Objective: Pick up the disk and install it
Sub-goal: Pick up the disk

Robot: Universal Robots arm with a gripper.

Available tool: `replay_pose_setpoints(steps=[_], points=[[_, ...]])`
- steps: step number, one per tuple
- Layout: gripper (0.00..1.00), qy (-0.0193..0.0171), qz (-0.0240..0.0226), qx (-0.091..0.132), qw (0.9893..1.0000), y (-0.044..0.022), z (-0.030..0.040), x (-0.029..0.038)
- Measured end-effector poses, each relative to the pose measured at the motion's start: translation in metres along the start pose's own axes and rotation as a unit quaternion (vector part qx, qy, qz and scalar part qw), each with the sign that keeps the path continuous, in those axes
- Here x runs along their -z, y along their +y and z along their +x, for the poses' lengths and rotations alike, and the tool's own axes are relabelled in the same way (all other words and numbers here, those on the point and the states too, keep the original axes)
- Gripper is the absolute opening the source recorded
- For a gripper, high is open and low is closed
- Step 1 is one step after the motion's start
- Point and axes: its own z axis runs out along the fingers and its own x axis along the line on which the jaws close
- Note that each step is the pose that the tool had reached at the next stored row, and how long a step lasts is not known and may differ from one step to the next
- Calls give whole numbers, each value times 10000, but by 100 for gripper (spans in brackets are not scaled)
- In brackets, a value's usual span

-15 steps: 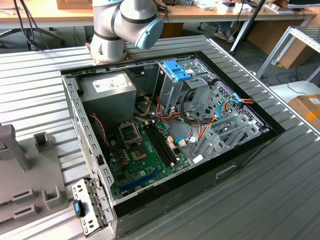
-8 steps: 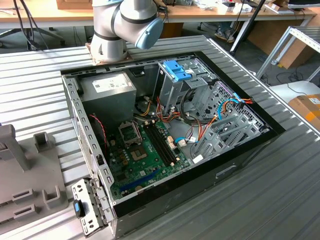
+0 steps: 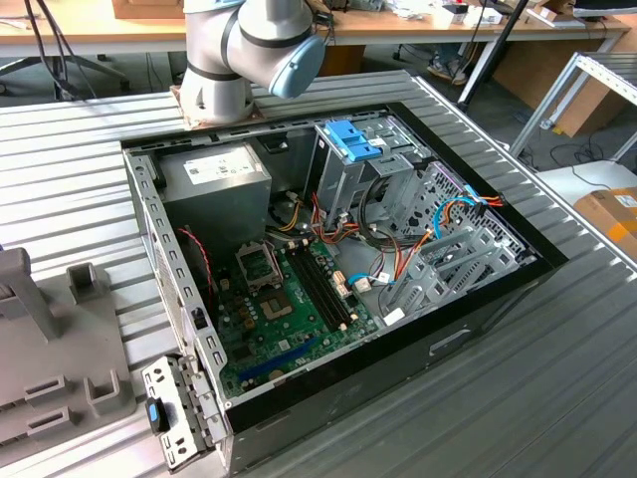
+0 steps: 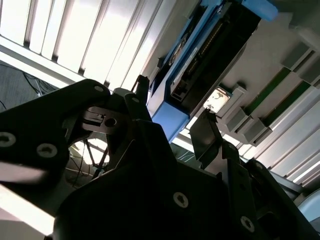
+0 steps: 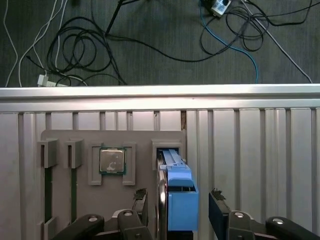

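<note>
In both wrist views the disk [image 5: 179, 200] [image 4: 200, 65] stands on edge in a slot of a grey holder plate [image 5: 65, 142]. It is a black drive in bright blue rails, with its blue end tab toward the camera. My gripper [image 5: 178, 204] [image 4: 172, 111] straddles that blue end. One black finger [image 5: 140, 201] is on one side and the other finger [image 5: 218, 210] is on the opposite side. A small gap shows on each side, so the gripper is open around the disk.
An open computer case [image 3: 478, 309] lies on the ribbed metal table [image 3: 557, 398], with a silver drive cage topped by a blue clip [image 3: 350, 139]. The arm's base [image 3: 214, 95] stands behind it. A processor chip [image 5: 112, 161] sits in the holder plate. Cables lie on the floor [image 5: 150, 40] past the table edge.
</note>
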Motion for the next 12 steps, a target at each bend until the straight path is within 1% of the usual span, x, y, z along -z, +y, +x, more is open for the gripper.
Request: replay_pose_setpoints(steps=[1,2,4,8,12], points=[[60,0,2,0,10000,24,1,-1],[60,0,3,0,10000,33,1,-3],[60,0,12,1,10000,35,2,-11],[60,0,13,-1,10000,28,0,-13],[60,-1,15,-91,10000,28,-2,-13]])
